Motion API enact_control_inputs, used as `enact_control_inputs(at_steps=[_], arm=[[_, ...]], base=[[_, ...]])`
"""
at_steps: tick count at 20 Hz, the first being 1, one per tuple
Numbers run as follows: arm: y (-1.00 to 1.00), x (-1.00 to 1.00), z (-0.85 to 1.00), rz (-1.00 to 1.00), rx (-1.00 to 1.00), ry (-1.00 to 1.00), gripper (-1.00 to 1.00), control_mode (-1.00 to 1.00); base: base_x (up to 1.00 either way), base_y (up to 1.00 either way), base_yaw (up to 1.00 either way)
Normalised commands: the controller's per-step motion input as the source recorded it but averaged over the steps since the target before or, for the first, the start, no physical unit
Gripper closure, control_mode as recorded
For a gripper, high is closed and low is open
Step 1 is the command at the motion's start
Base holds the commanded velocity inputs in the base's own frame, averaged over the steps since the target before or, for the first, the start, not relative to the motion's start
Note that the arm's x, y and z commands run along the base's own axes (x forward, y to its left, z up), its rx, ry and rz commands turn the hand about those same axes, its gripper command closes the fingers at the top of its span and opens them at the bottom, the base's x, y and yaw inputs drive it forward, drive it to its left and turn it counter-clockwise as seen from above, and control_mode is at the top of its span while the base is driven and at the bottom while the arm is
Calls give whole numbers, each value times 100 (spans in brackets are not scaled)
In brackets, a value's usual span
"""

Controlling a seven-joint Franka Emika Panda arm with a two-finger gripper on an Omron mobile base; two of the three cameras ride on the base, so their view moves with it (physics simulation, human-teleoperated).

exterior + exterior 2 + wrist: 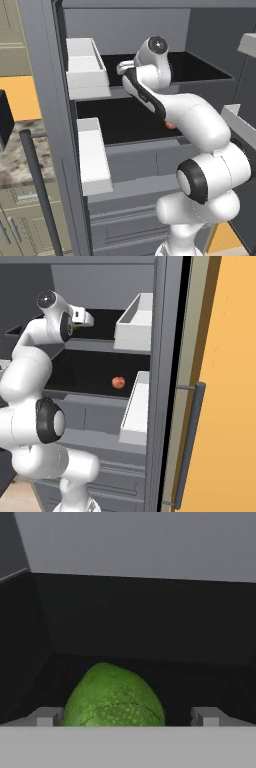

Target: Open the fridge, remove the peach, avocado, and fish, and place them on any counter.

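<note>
The fridge [45, 75] stands open, and my arm reaches onto its upper black shelf [200, 67]. In the hand view the green avocado [112, 697] lies on that shelf, right between my fingertips [47, 717]. My gripper [127, 717] is open around it, with its jaws apart on either side and not touching it. The red-orange peach [118, 382] rests on the lower black shelf [85, 373]; a sliver of the peach [170, 124] peeks from behind my arm. The fish is out of view. A strip of granite counter [15, 155] lies to the left of the fridge.
White door bins [85, 65] [92, 155] hang on the left door, and others [135, 318] [136, 406] on the right door. Long bar handles [40, 190] [190, 441] stick out from both doors. Grey drawers [135, 220] sit below the shelves.
</note>
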Motion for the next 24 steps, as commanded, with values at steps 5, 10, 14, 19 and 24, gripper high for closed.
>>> enact_control_inputs(at_steps=[5,10,14,19,24], arm=[[3,25,-19,0,0,0,100,-100],[0,-17,-17,0,0,0,100,-100],[-12,-99,42,0,0,-33,100,-100],[-68,-100,29,0,3,-18,100,-100],[-60,-100,-13,0,5,0,100,-100]], base=[[0,0,0],[0,0,0],[0,0,0],[0,0,0],[0,0,0]])
